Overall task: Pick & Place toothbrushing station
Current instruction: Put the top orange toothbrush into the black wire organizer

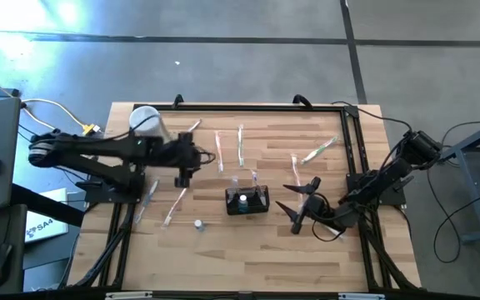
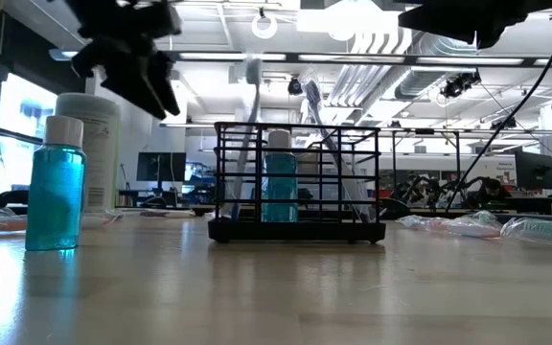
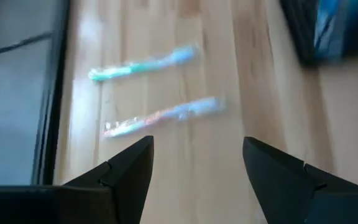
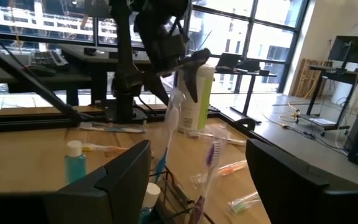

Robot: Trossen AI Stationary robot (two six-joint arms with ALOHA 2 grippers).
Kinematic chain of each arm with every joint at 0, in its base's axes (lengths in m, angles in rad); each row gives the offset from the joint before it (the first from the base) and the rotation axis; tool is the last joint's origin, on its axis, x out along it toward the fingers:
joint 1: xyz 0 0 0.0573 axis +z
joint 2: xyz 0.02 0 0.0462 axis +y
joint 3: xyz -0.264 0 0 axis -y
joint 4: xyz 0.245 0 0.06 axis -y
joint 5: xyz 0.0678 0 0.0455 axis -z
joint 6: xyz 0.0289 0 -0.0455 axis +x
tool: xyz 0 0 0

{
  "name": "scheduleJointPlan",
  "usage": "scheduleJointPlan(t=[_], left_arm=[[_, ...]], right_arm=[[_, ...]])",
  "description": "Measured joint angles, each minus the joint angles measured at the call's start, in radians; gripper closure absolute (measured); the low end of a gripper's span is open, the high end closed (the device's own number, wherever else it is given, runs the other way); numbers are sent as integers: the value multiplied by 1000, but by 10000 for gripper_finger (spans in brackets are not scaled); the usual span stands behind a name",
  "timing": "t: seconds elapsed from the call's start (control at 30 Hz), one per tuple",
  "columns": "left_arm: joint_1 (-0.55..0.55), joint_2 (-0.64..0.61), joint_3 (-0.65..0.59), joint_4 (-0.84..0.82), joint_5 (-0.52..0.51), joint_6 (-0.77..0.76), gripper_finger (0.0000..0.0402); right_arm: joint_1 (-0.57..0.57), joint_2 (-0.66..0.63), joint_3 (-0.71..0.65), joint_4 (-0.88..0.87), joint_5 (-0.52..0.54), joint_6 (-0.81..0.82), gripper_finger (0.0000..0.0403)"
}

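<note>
The toothbrushing station [image 1: 247, 201], a black wire holder with open-top compartments, stands upright on the wooden worktop [image 1: 248, 258], near its centre and between the two arms. In the low view the toothbrushing station [image 2: 297, 182] holds a small blue bottle and two upright toothbrushes. The left gripper [image 1: 182, 177] is raised above the worktop, left of the station and well apart from it; its fingers [image 3: 126, 171] stand apart with nothing between them, and two wrapped toothbrushes [image 3: 160, 115] lie on the wood beneath. The right gripper [image 1: 300, 207] is just right of the station, not touching it; its fingers [image 4: 120, 171] are spread, with nothing between them, and the wrist view looks past them at the toothbrush heads rising from the holder. A second small blue bottle [image 2: 55, 184] stands free on the worktop, in front of the station on its left. A tall white canister [image 1: 146, 121] stands at the rear left corner. Further wrapped toothbrushes [image 1: 240, 143] lie scattered across the rear half of the worktop.
</note>
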Motion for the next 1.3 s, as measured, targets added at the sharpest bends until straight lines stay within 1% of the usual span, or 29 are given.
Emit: scheduleJointPlan(t=[0.1,0.17,0.23,0.37,0.57,0.83,1.0,1.13,1.3], left_arm=[[82,86,69,-35,104,204,160],[132,140,96,-51,146,326,160],[181,191,117,-44,187,412,160],[259,292,148,-25,279,525,160],[318,443,185,67,291,658,160],[329,626,283,22,304,767,160],[330,720,342,16,307,789,160],[330,787,352,-28,305,795,160],[330,837,359,-71,308,811,160]], right_arm=[[-14,0,0,0,0,0,149],[-21,0,0,0,0,0,149],[-23,0,0,-1,0,0,149],[-22,0,0,-2,0,-11,149],[-22,0,0,-2,0,-40,149],[-25,0,0,-16,0,-54,149],[-48,0,0,-25,-5,-56,149],[-64,0,0,-48,-34,-36,149],[-74,0,0,-80,-58,-5,149]])
